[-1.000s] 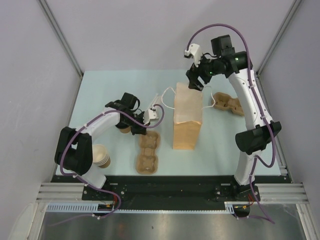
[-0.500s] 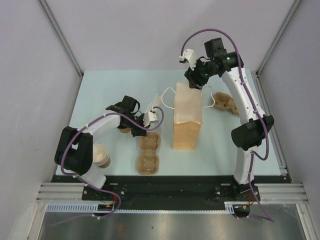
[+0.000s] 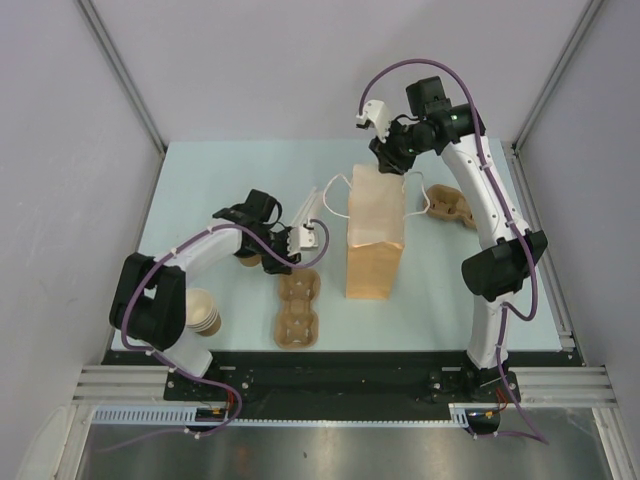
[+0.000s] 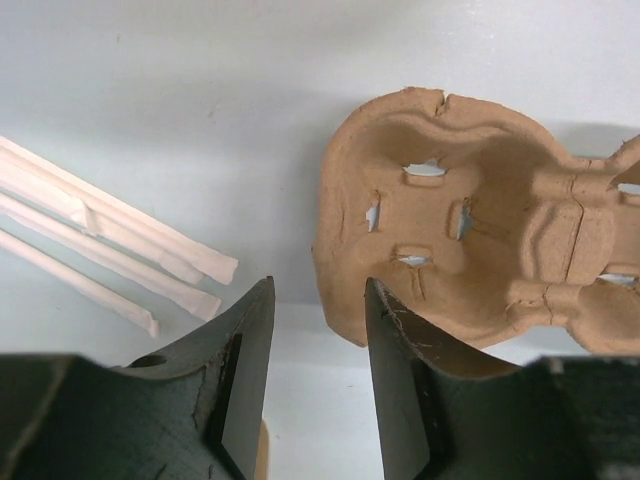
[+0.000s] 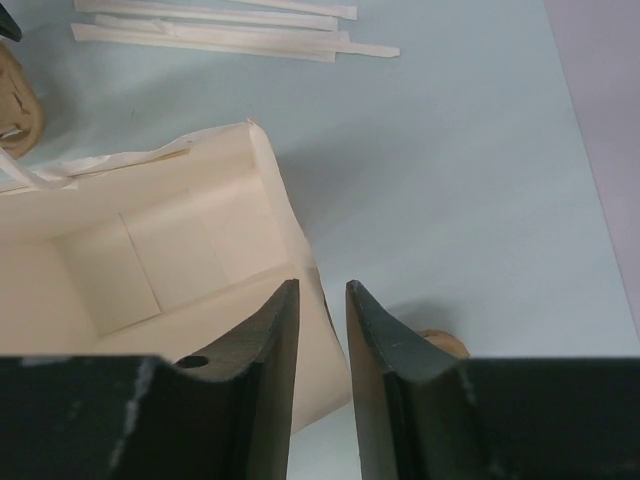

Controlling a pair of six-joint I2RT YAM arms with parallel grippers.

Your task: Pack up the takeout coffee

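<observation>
Now the right gripper (image 5: 322, 290) is over the far rim of the bag (image 3: 375, 240) at table centre. Its jaws are narrowly apart astride the paper wall, likely to steady it. The left gripper (image 4: 318, 290), jaws apart and empty, hovers beside the tray (image 4: 480, 230). The cup (image 3: 249, 260) sits mostly hidden under that arm, toward the left edge, not yet packed.
</observation>
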